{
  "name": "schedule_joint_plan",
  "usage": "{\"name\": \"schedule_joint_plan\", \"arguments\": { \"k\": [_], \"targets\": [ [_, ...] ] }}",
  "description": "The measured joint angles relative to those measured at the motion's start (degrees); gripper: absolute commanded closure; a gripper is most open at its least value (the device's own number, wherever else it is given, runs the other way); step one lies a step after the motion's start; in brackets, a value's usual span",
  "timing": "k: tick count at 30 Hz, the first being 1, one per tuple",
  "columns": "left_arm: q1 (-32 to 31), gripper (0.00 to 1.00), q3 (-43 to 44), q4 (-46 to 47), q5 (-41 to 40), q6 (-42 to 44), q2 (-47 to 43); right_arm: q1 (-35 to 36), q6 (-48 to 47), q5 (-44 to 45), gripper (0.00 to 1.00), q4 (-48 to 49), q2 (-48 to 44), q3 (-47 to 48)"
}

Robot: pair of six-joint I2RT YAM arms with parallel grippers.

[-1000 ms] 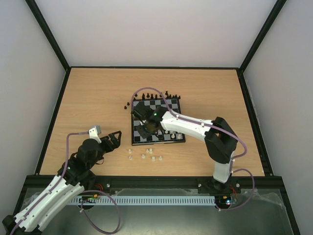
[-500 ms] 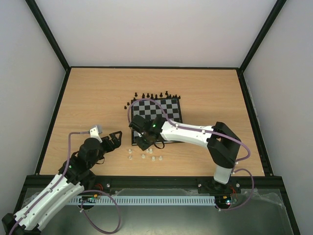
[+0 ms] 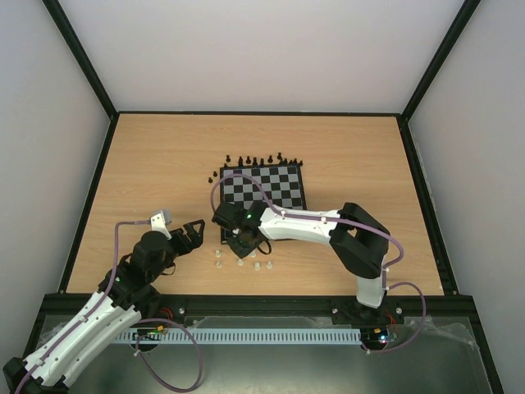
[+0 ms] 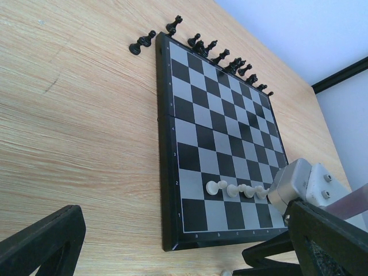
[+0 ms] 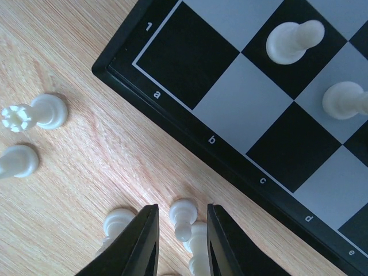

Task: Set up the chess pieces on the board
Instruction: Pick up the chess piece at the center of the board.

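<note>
The board (image 3: 283,190) lies mid-table, with black pieces (image 3: 258,160) lined up off its far edge and white pawns (image 4: 217,187) on its second row. Loose white pieces (image 3: 257,265) stand on the table before its near edge. My right gripper (image 5: 179,236) is open, down by the table just off the board's near-left corner (image 3: 239,242). Its jaws straddle a white pawn (image 5: 184,215) with a gap on each side. Another white piece (image 5: 198,244) stands just to the right of that pawn. My left gripper (image 4: 184,253) is open and empty, left of the board (image 3: 193,232).
More white pieces stand left of the right gripper's jaws: one (image 5: 115,221) close by, a rook (image 5: 49,110) and another (image 5: 17,161) farther off. Two black pieces (image 4: 142,44) stand off the board's far-left corner. The right arm (image 3: 312,222) lies across the board's near edge.
My right gripper has moved off the board's near-left squares toward me and down to the loose white pieces on the table. The left arm has not moved.
</note>
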Motion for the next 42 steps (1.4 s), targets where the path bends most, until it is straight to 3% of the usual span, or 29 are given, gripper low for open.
{"name": "schedule_joint_plan", "arguments": {
  "k": [23,29,42],
  "targets": [
    [0.0,0.00,0.0,-0.1,0.0,0.0,-1.9,1.2,-1.4,1.6,0.79,-5.3,4.4,3.2],
    [0.0,0.00,0.0,-0.1,0.0,0.0,-2.0,1.4,-1.6,1.6,0.87,-5.6,4.4,3.6],
    [0.0,0.00,0.0,-0.1,0.0,-0.1,-2.3,1.4,-1.8,1.6,0.91,-5.7,4.6,3.7]
  ]
}}
